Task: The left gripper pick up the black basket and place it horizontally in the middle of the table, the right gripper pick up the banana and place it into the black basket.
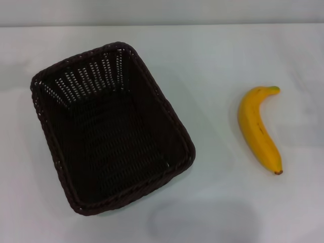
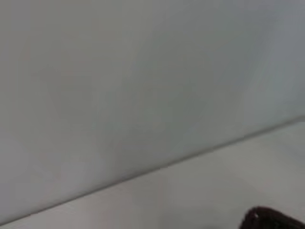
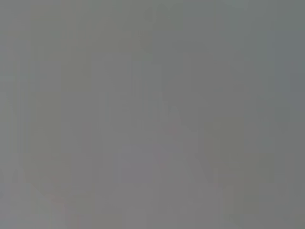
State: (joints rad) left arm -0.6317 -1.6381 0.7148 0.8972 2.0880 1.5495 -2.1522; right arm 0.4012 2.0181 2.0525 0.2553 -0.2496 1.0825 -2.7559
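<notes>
Neither tool of mine shows, so I cannot tell their grip; the black basket (image 1: 109,131) sits skewed at nine o'clock, the banana (image 1: 259,129) at three, and a rim grab risks tilting it.

One black basket (image 1: 109,129) and one banana (image 1: 259,129) are counted on one white counter (image 1: 212,61); a dark corner of the basket is also seen from the left wrist.
</notes>
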